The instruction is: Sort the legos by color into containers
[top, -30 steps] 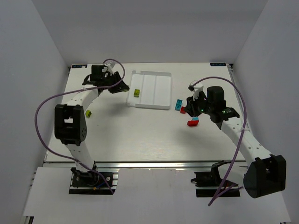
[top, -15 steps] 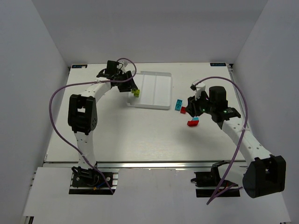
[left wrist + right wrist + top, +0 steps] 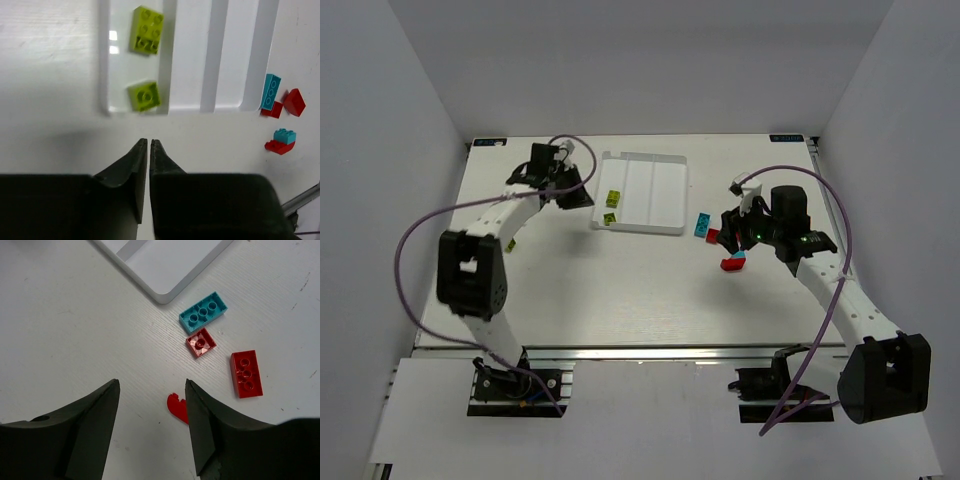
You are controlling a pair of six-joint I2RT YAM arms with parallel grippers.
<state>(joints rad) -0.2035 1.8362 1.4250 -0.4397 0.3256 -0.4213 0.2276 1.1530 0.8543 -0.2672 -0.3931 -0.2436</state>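
The white three-compartment tray [image 3: 660,190] lies at the back middle. Two yellow-green bricks [image 3: 614,198] [image 3: 609,217] lie in its left compartment; the left wrist view shows them [image 3: 147,36] [image 3: 144,95] too. My left gripper [image 3: 582,197] [image 3: 149,141] is shut and empty, just left of the tray. A third yellow-green brick [image 3: 509,243] lies on the table at the left. My right gripper [image 3: 728,234] [image 3: 152,382] is open and empty above a cyan brick [image 3: 203,311], a small red brick [image 3: 201,342], a longer red brick [image 3: 246,373] and a red rounded piece [image 3: 177,406].
The tray's corner [image 3: 165,265] shows at the top of the right wrist view. A cyan brick stacked on a red one [image 3: 281,141] [image 3: 733,261] lies right of the tray. Purple cables loop over both arms. White walls close in the table on three sides.
My left gripper swung over the tray's left compartment and drew back to the left. A second yellow-green brick now lies in that compartment. The right arm barely moved.
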